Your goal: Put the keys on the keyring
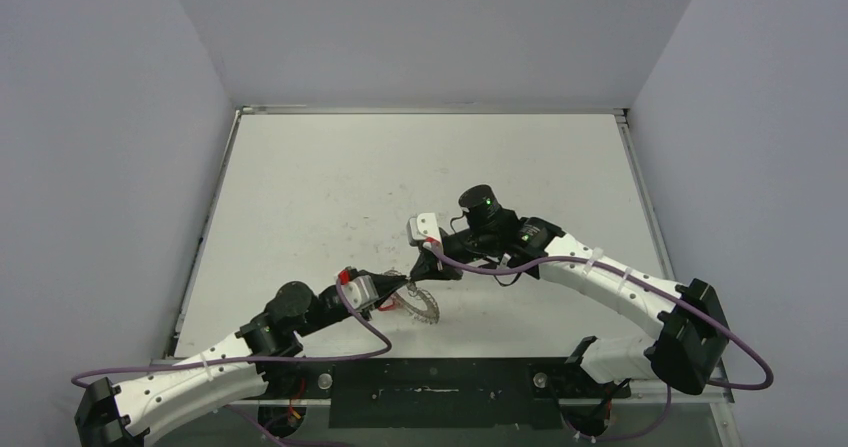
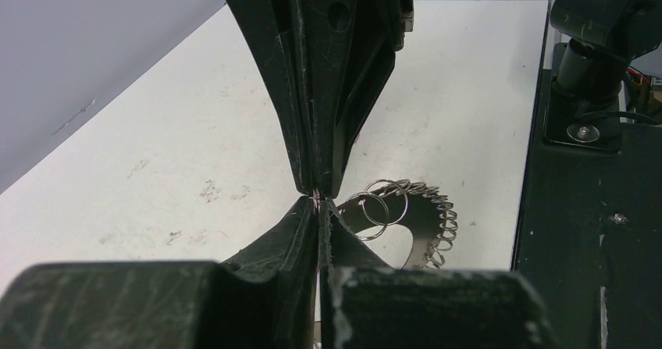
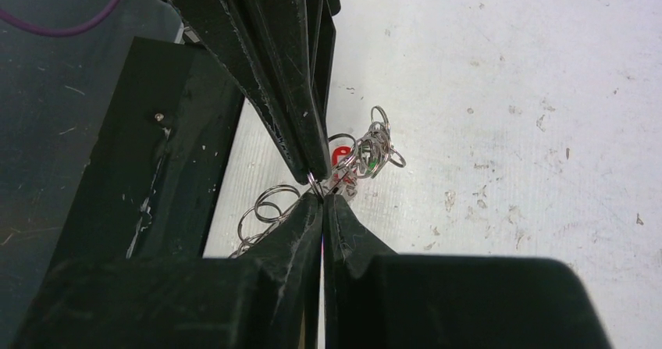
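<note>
The keyring (image 1: 425, 307) is a flat grey ring with a scalloped edge, hanging from the gripper tips between the arms. In the left wrist view it (image 2: 428, 218) hangs just right of my fingers, with small wire rings (image 2: 376, 207) on it. My left gripper (image 1: 398, 287) (image 2: 318, 206) is shut on a thin wire ring. My right gripper (image 1: 424, 269) (image 3: 322, 198) meets it tip to tip and is also shut on a small wire ring. A cluster of rings with a green tag (image 3: 373, 162) lies just behind the tips. No black-headed keys show.
The black base plate (image 2: 593, 232) with the arm mounts runs along the table's near edge. Purple cables (image 1: 470, 267) loop along both arms. Grey walls enclose the white table (image 1: 400, 167) on three sides.
</note>
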You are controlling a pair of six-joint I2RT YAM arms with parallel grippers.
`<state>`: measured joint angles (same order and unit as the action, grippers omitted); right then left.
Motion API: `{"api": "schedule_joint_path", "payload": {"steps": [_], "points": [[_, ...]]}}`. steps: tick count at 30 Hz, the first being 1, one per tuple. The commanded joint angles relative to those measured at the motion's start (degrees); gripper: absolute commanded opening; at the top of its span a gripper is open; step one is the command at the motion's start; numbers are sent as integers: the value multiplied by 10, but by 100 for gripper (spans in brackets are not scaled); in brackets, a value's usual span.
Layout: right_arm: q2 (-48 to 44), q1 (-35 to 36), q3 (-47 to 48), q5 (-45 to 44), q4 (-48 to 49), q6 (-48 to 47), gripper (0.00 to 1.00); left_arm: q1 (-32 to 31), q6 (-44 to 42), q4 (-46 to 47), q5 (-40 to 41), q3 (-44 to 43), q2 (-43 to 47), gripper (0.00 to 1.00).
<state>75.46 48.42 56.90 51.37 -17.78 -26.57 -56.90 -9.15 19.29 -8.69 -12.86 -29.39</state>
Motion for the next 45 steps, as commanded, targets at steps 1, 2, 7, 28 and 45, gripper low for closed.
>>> {"api": "schedule_joint_path", "payload": {"steps": [1, 2, 7, 28, 45], "points": [[-4, 6, 52, -10, -47, -16, 0, -2, 11, 44, 16, -8, 15, 5], [-1, 7, 63, -19, -65, -18, 0, -1, 10, 39, 19, -9, 18, 13], [26, 22, 134, -87, -180, -27, 0, -1, 1, -17, 37, -28, 38, 37], [180, 116, 363, -292, -390, 40, 0, -1, -18, -203, 16, -119, -6, 38], [189, 129, 368, -297, -385, 43, 0, -2, -2, -99, 24, -99, -68, 8]]}}
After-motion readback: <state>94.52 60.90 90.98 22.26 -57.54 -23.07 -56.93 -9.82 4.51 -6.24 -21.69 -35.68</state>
